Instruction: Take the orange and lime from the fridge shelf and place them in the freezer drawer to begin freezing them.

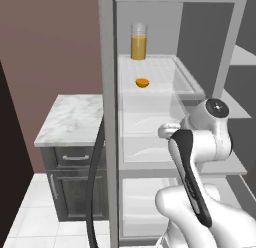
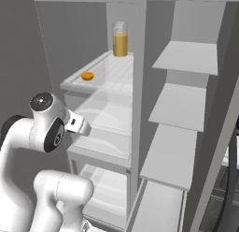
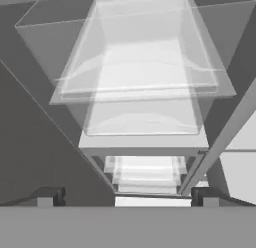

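I see orange [image 1: 142, 82] on ridged fridge shelf [image 1: 165, 77], near front edge, in front of juice glass [image 1: 139, 41]. Lime not spotted. Tool [image 3: 128, 197] below that shelf, facing clear crisper bins [image 3: 142, 87]; fingertips [image 3: 50, 197] wide apart, holding nothing. Marble table [image 1: 72, 119] left of fridge.

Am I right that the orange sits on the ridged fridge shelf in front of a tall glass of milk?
Not quite. The orange does lie on the ridged fridge shelf in front of a tall glass, but the glass holds orange juice, not milk. The left base view shows the amber liquid plainly, and the right base view agrees.
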